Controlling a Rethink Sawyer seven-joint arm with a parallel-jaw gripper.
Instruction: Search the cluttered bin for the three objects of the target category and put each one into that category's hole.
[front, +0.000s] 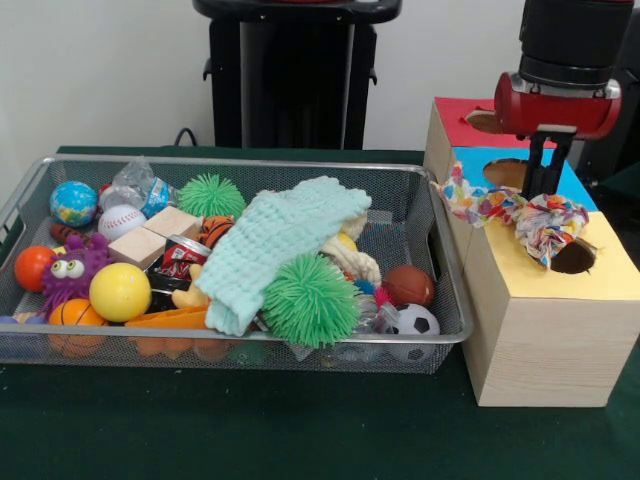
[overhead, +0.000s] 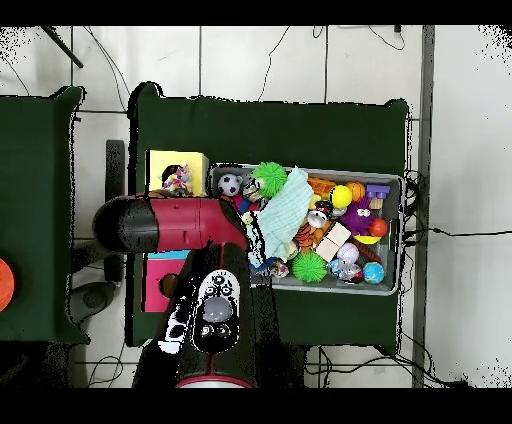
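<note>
Inside the mesh bin (front: 445, 250), balls surround a mint cloth (front: 275, 245).

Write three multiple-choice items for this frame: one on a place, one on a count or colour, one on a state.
1. Where does the colourful patterned cloth lie?
A. Inside the wire bin
B. Across the box top, one end in the yellow section's hole
C. On the green table cover

2. How many spiky green balls show in the wire bin?
A. One
B. Two
C. Four

3. What is the gripper doing?
A. Standing above the box, by the cloth
B. Reaching into the bin
C. Lifting the yellow ball

Key: 1 B, the cloth's end sits at the yellow hole; 2 B, one front, one back; 3 A, it hangs over the box.
</note>
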